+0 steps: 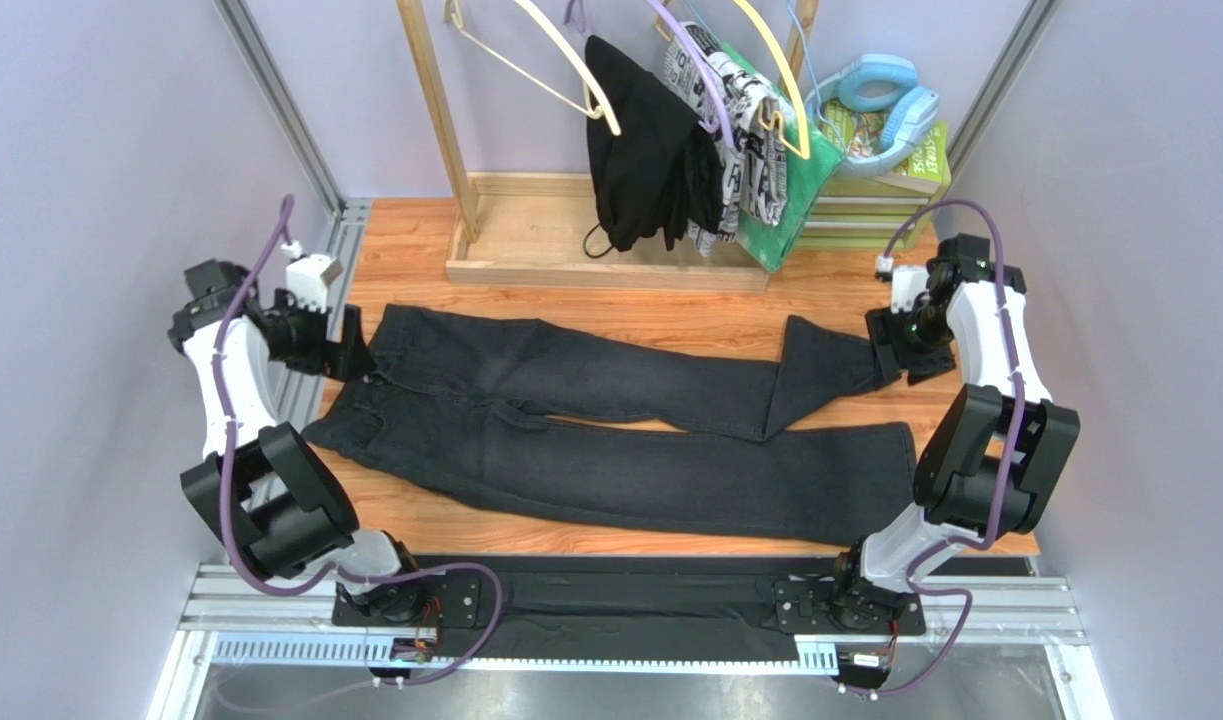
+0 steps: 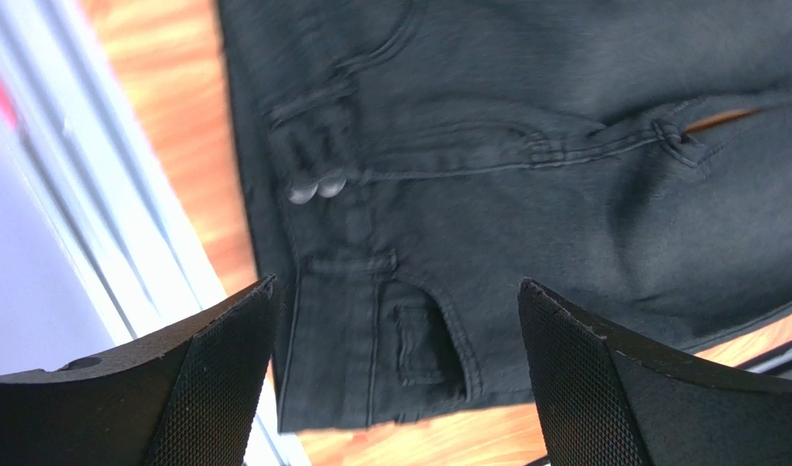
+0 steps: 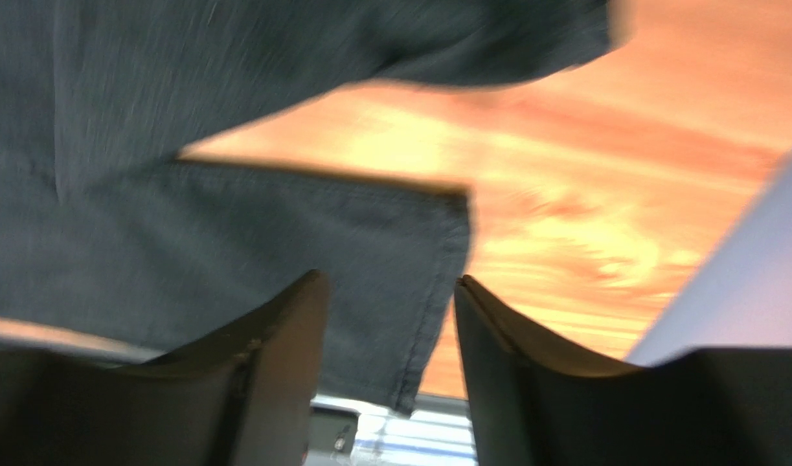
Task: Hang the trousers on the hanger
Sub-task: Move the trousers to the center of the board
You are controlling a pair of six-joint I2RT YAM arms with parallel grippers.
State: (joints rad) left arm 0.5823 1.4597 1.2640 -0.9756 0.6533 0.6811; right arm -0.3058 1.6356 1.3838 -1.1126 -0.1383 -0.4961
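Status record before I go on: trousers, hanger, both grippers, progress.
trousers: spread flat on the table, waist to the left, legs to the right
hanger: hung on the rack at the back, apart from the trousers
left gripper: open, over the waistband, holding nothing
right gripper: half open and closing, over a leg hem, holding nothing
progress: trousers not yet on hanger

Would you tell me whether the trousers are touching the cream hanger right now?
Apart. The top view shows the trousers lying flat on the table, while the cream hanger hangs up at the rack behind them.
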